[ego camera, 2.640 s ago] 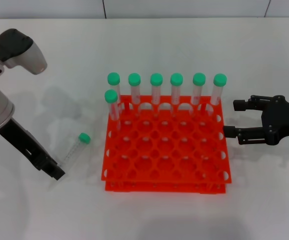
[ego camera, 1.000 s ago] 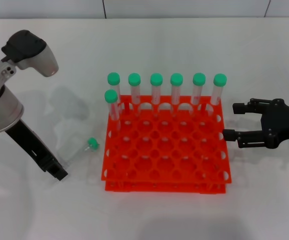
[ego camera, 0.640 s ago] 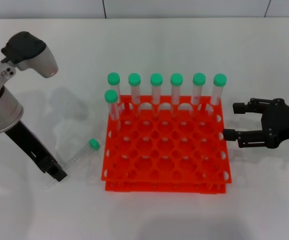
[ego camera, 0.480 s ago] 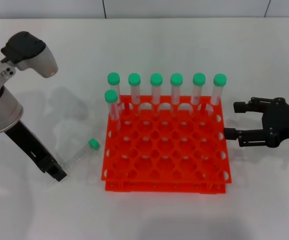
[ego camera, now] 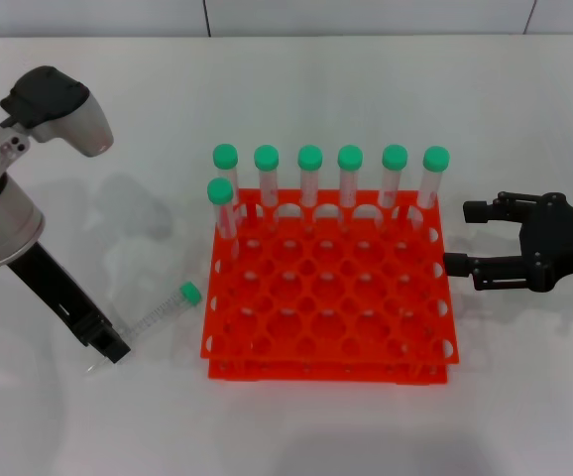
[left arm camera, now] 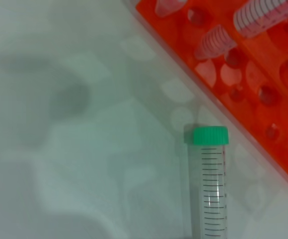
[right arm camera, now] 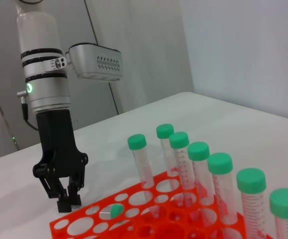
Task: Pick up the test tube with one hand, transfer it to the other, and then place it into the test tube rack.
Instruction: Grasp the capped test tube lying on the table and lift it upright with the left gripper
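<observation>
Green-capped test tube point(ego camera: 156, 315) pinched at its tip, apparently, by left gripper point(ego camera: 111, 347) beside orange rack point(ego camera: 328, 288). Right gripper point(ego camera: 462, 238) spread, idle right of rack.

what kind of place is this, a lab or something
Probably a lab-style test bench: an orange test tube rack holding green-capped tubes, a loose test tube on a plain white table, walls bare.

Glossy orange-red plastic test tube rack point(ego camera: 328, 297), clear smooth plastic test tube point(ego camera: 156, 315) with ribbed green cap, matt white table point(ego camera: 524, 397), seemingly matt black left gripper point(ego camera: 106, 343)
</observation>
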Available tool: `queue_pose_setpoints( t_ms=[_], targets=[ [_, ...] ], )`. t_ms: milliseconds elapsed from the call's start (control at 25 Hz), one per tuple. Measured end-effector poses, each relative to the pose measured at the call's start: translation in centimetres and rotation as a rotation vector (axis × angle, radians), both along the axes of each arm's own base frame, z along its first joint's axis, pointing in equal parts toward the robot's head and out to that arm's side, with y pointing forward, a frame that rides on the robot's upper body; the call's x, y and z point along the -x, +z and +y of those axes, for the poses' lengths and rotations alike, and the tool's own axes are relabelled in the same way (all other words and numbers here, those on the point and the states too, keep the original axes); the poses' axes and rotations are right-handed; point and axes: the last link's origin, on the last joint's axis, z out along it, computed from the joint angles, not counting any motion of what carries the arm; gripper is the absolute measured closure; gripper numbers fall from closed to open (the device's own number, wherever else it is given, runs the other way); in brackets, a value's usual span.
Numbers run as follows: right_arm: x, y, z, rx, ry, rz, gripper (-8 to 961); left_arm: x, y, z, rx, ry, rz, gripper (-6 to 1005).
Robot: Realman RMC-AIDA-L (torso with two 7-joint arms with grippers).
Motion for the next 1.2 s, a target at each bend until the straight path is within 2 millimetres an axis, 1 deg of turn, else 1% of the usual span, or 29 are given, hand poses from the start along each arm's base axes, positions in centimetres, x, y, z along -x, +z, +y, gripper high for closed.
queue_pose_setpoints(
  t_ms=[400, 760, 1040, 1200],
  targets=[
    [0.0, 0.0, 0.0, -0.001, -0.001, 0.001, 130, 0.1, 0.1, -0.1, 0.004, 0.004, 0.0, 813],
    [0.0, 0.1, 0.0, -0.005, -0.001, 0.005, 130, 0.0, 0.6, 0.3, -0.022, 0.01, -0.023, 813],
    [0.2, 0.2, 0.1, -0.016, 0.006, 0.015, 130, 0.4, 1.6, 0.6, -0.079, 0.032, -0.083, 813],
    [0.1, 0.3, 0.2, -0.023, 0.003, 0.017, 130, 0.7, 2.5, 0.7, -0.135, 0.025, -0.119, 814]
  ],
)
